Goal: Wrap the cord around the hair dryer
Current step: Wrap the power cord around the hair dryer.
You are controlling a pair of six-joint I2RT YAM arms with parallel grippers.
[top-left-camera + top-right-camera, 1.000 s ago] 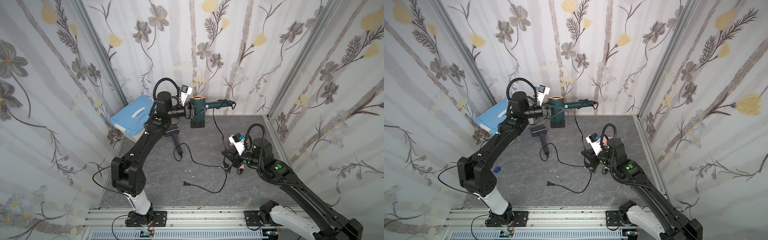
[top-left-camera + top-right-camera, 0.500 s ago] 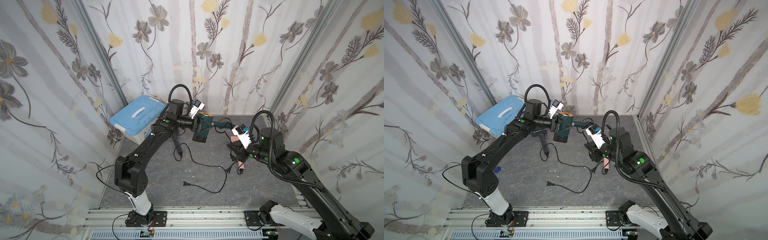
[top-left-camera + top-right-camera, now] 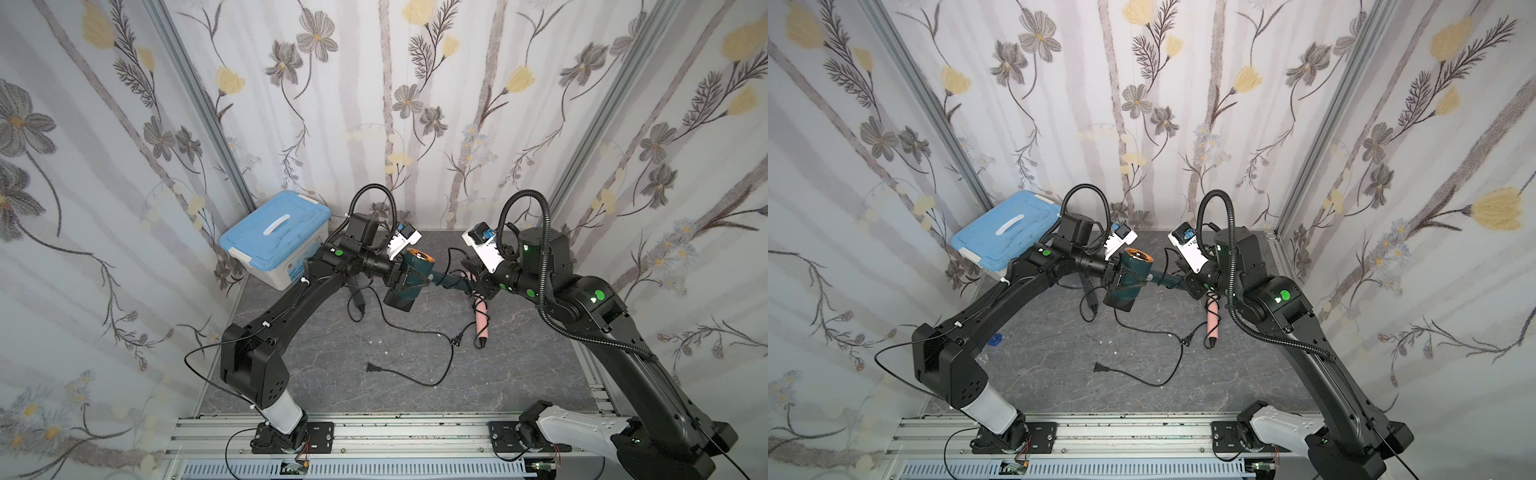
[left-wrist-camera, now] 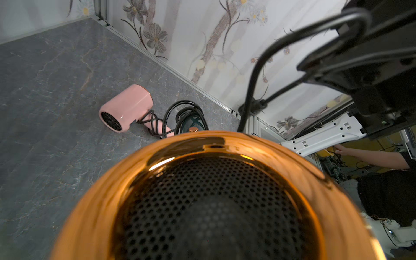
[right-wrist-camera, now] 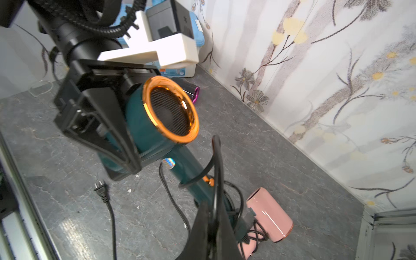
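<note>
left hand point(image 3: 405, 279) clasping hair dryer point(image 5: 140, 128), right hand point(image 3: 476, 284) pinching cord point(image 5: 218, 171)

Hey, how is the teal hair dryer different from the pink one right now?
The teal hair dryer is held in the air by the left gripper; the pink hair dryer lies on the table. The teal one's cord is only partly wound around its handle, with the right gripper holding the loose part; the pink one's is wound around its handle. Both are corded hair dryers.
</note>
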